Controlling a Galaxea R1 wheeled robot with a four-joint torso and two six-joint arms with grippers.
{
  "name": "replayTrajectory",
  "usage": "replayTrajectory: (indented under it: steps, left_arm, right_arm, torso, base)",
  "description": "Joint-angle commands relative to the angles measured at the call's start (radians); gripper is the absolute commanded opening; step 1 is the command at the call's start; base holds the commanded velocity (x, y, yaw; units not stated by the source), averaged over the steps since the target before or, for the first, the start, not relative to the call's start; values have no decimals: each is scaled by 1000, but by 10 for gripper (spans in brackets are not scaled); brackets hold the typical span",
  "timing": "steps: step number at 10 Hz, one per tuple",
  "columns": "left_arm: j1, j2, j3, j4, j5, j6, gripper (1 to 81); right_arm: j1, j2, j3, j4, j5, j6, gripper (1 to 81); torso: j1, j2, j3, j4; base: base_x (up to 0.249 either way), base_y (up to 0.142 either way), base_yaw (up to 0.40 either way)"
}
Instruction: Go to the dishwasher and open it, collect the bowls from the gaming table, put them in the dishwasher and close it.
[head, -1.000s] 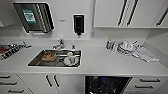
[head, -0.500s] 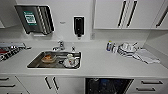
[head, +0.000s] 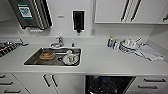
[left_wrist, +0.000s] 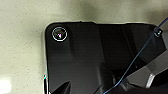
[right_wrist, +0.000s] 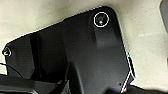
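The dishwasher (head: 107, 84) sits under the counter (head: 100, 61), right of the sink (head: 53, 57), and we see its dark racked interior exposed, so we judge the opening step done. Fetching the bowls, loading them and closing appear to remain. We cannot tell how either tool stands, or whether it holds anything.

Dishwasher (head: 107, 85) under counter, open, dark racked interior showing.

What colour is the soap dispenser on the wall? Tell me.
Black soap dispenser, clearest in the head view.
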Motion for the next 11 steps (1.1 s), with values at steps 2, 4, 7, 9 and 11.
replayTrajectory:
  steps: [2, 4, 7, 9, 11]
  left_arm:
    - [-11, -12, 0, 7, 49, 2, 811]
    - [-11, -12, 0, 5, 52, -2, 811]
    - [-11, -12, -13, -9, 60, -4, 811]
    - [-11, 1, -42, -9, 67, -5, 811]
    - [-11, 11, -61, 4, 96, -2, 811]
  right_arm:
    - [60, 12, -40, 16, -46, 27, 811]
    - [115, 50, -97, 125, -50, 65, 811]
    - [247, 60, -102, 330, -84, 72, 811]
    - [313, 67, -93, 391, -84, 72, 811]
    - [365, 63, -81, 441, -84, 72, 811]
  torso:
    - [87, -135, -3, 0]
    - [69, -106, -4, 0]
    - [84, -130, -4, 0]
    - [83, -128, -4, 0]
    - [83, -128, -4, 0]
  base:
    - [0, 0, 0]
    - [0, 0, 0]
    - [0, 0, 0]
    - [0, 0, 0]
    - [0, 0, 0]
